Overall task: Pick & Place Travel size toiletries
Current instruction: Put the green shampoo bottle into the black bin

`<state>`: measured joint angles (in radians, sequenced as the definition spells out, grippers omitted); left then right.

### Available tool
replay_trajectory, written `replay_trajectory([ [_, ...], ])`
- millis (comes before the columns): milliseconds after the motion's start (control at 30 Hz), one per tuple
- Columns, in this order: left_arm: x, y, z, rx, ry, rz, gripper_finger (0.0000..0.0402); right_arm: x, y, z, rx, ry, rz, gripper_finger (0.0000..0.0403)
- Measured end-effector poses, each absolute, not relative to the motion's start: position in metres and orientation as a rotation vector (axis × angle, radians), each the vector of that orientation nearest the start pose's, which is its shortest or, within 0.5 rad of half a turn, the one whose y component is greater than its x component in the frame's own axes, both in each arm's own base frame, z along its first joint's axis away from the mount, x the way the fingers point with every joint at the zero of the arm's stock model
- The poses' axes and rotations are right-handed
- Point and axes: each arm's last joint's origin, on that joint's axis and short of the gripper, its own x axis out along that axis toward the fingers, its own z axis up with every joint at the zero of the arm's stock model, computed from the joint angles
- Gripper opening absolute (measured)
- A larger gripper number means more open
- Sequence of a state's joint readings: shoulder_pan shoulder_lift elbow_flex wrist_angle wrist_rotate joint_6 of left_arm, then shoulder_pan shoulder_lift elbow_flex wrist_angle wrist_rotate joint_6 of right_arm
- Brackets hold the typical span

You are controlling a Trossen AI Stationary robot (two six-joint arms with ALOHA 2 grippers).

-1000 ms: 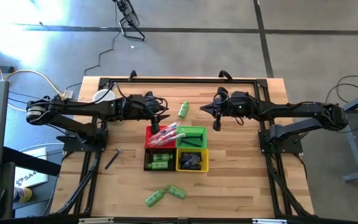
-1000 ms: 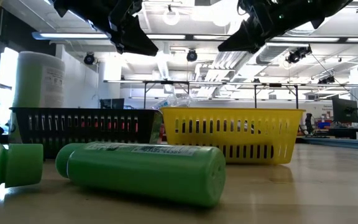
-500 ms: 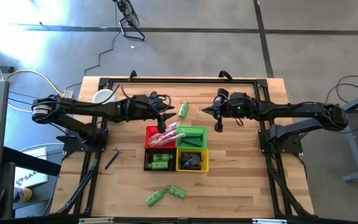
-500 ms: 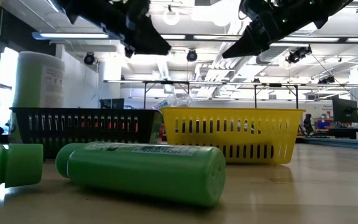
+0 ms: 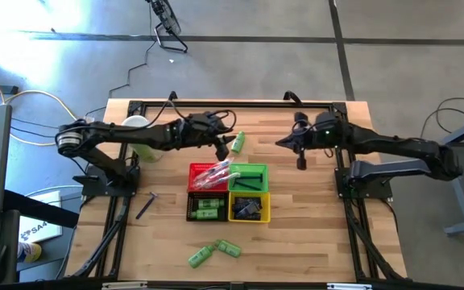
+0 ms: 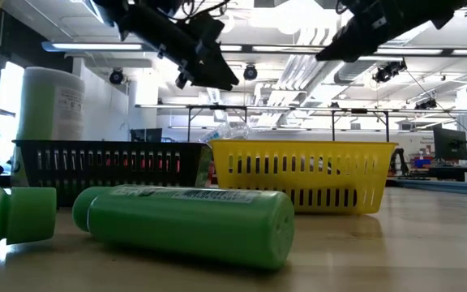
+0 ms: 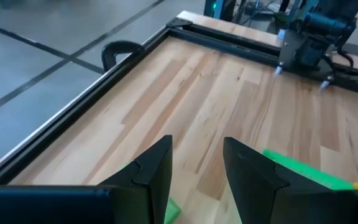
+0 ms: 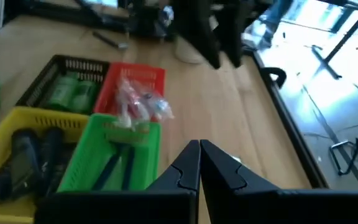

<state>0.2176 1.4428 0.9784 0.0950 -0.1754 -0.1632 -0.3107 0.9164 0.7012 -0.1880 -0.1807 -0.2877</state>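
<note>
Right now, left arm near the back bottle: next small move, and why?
Probably lower the left gripper onto the green bottle lying on the bare table behind the baskets. Its fingers are part open with nothing between them, and the bottle lies just beside them in the high view. The right gripper is shut and hangs clear to the right.

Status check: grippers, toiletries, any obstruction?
Left gripper open, empty, over lone green bottle. Right gripper shut, empty, waiting right of the baskets. Nothing blocking.

Left pincer (image 5: 223,148) raised, part-open; right pincer (image 5: 300,162) closed.
</note>
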Motion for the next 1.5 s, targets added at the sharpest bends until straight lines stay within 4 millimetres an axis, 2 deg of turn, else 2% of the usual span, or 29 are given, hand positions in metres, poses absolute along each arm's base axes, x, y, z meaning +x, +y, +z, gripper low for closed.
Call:
replay_trajectory([
  [233,0.321,0.076,0.272,-0.171,0.357,0.42,0.014,0.165,-0.06,0.272,-0.137,0.333,-0.186,0.0003],
  [467,0.323,0.078,0.283,-0.204,0.338,0.489,0.014,0.145,-0.061,0.251,-0.136,0.177,-0.273,0.0003],
  [600,0.323,0.078,0.288,-0.233,0.337,0.516,0.014,0.134,-0.062,0.238,-0.133,0.16,-0.345,0.0003],
  [767,0.323,0.08,0.288,-0.269,0.344,0.573,0.0135,0.122,-0.063,0.242,-0.139,0.082,-0.385,0.0003],
  [1033,0.339,0.084,0.273,-0.212,0.407,0.589,0.01,0.117,-0.062,0.246,-0.143,0.052,-0.394,0.0003],
  [1500,0.341,0.085,0.267,-0.193,0.43,0.586,0.0098,0.117,-0.062,0.245,-0.176,0.066,-0.396,0.0003],
])
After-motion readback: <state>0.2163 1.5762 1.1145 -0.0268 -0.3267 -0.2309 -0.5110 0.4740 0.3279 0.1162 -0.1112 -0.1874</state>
